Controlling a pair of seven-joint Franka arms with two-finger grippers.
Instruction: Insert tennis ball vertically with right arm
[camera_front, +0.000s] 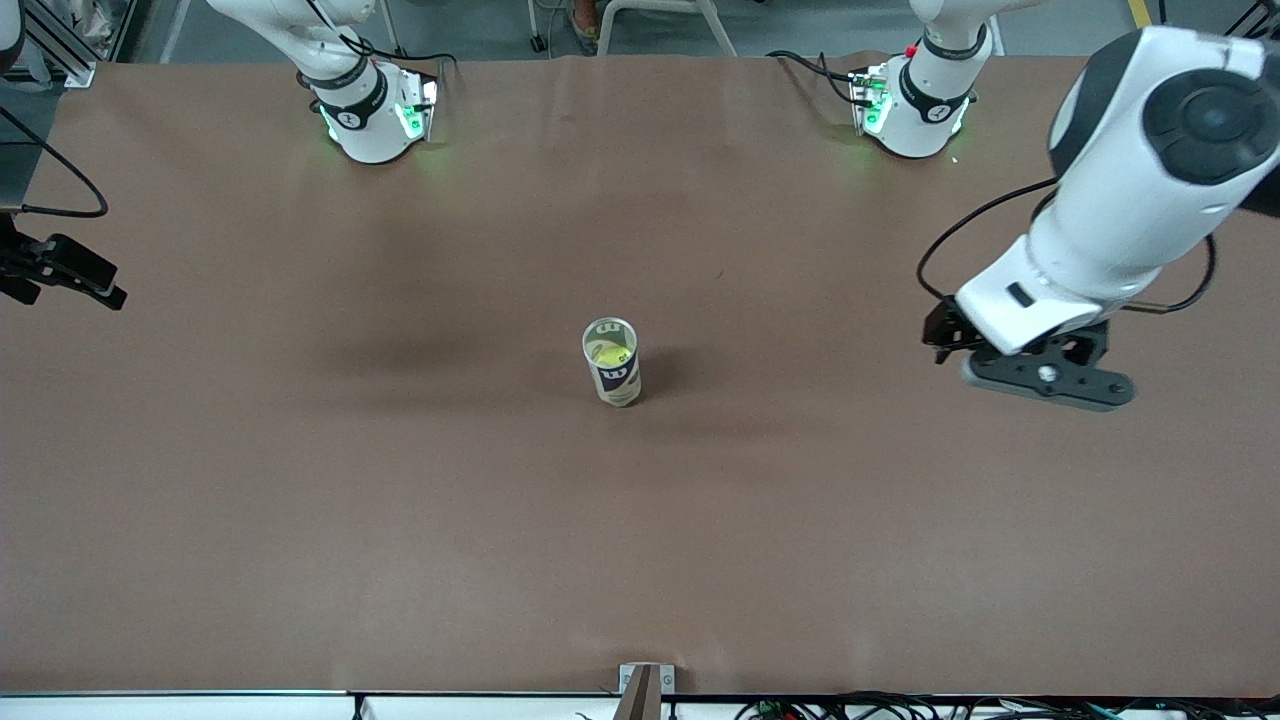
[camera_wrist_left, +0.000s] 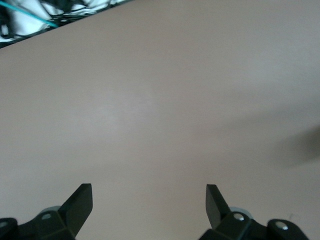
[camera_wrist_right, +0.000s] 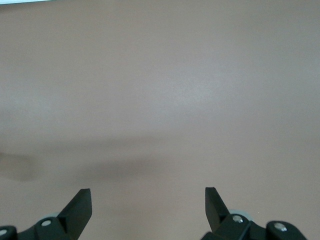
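A clear tennis-ball can (camera_front: 613, 372) with a dark purple label stands upright in the middle of the table, its mouth open upward. A yellow-green tennis ball (camera_front: 607, 353) sits inside it. My right gripper (camera_front: 72, 272) is open and empty at the right arm's end of the table, well away from the can. Its wrist view shows the open gripper (camera_wrist_right: 148, 196) over bare brown table. My left gripper (camera_front: 946, 338) is open and empty over the table toward the left arm's end. Its wrist view also shows the gripper (camera_wrist_left: 149, 192) over bare table. Neither wrist view shows the can.
The brown table cover (camera_front: 400, 520) spreads around the can. The two arm bases (camera_front: 372, 112) (camera_front: 915, 105) stand along the table's edge farthest from the front camera. A small metal bracket (camera_front: 645, 685) sits at the nearest edge.
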